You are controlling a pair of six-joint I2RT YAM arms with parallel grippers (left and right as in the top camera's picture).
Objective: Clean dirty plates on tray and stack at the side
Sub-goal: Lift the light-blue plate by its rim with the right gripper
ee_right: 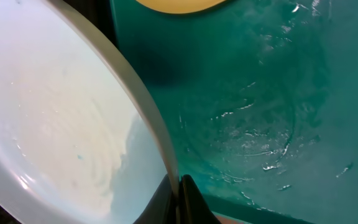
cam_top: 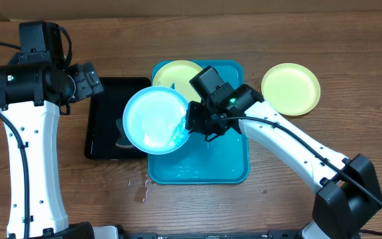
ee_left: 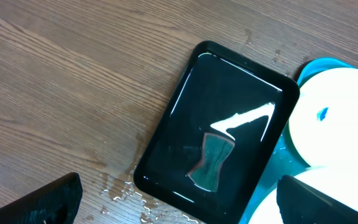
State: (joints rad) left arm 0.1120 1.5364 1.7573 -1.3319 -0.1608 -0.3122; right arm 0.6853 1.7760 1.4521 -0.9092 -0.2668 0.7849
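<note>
The right gripper (cam_top: 192, 123) pinches the blue plate (cam_top: 152, 118) by its rim over the tray (cam_top: 239, 167); the left gripper (cam_top: 93, 81) hangs wide open, empty.

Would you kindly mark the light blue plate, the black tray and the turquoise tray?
light blue plate (cam_top: 154, 119), overhead, its centre.
black tray (ee_left: 229, 87), left wrist, bare floor.
turquoise tray (cam_top: 217, 162), overhead, bare floor.

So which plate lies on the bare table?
The yellow plate at far right. The other yellow plate sits in the tray; the right end effector holds the blue plate.
</note>
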